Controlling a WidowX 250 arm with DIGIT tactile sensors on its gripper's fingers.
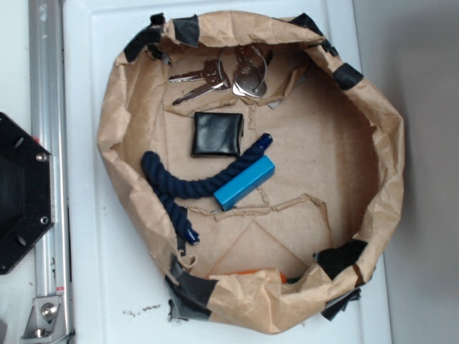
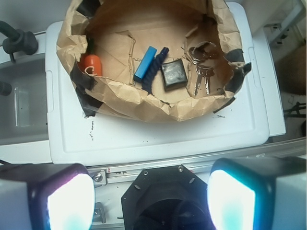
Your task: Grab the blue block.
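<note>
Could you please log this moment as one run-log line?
phase: pre-approach | gripper: open, high above, outside paper bowl | blue block: untouched, against navy rope | contact: none

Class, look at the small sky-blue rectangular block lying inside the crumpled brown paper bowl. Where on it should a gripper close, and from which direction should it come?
Grip the small sky-blue rectangular block at mid-length, across its narrow width, coming straight down from above. It lies flat with smooth, parallel long sides. The dark navy twisted rope rests against one long side, so that finger must slip between them. The gripper, its jaws wide apart, hangs outside the crumpled brown paper bowl.
</note>
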